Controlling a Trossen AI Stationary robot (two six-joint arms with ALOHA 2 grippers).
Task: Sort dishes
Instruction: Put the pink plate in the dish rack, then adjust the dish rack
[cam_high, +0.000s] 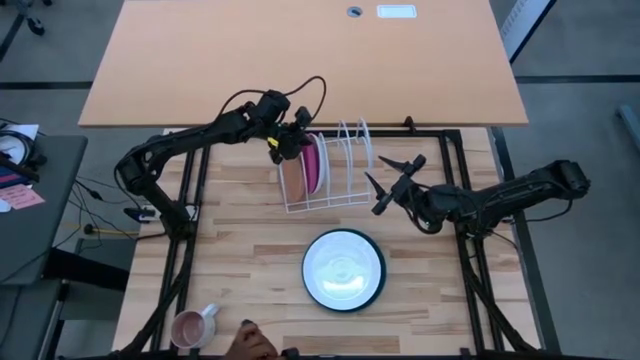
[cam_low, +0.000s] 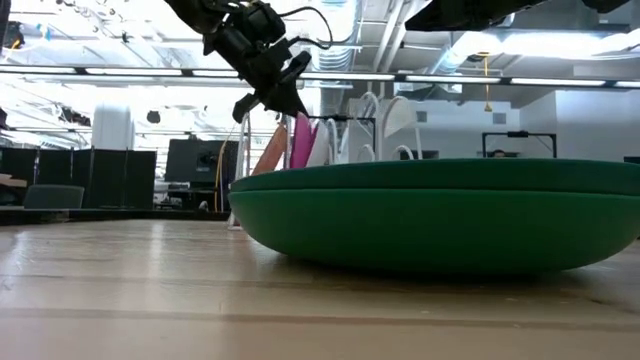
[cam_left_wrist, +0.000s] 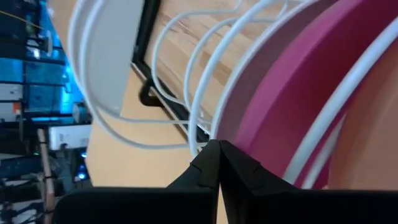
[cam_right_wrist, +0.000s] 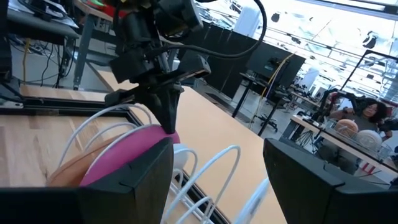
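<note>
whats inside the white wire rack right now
Three plates stand on edge in the white wire rack: an orange-brown plate, a magenta plate beside it and a white plate next to that. The shut left gripper covers their upper rims; the other slots look empty.

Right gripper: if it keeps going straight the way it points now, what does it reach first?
Most likely the white wire rack. The right gripper, open, aims at the rack's empty slots; beyond them stand the pink plate and the left gripper, shut above it. Depth is hard to judge.

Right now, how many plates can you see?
4: an orange-brown plate, a pink plate and a white plate standing in the rack, a green-rimmed plate on the table. More may be hidden.
</note>
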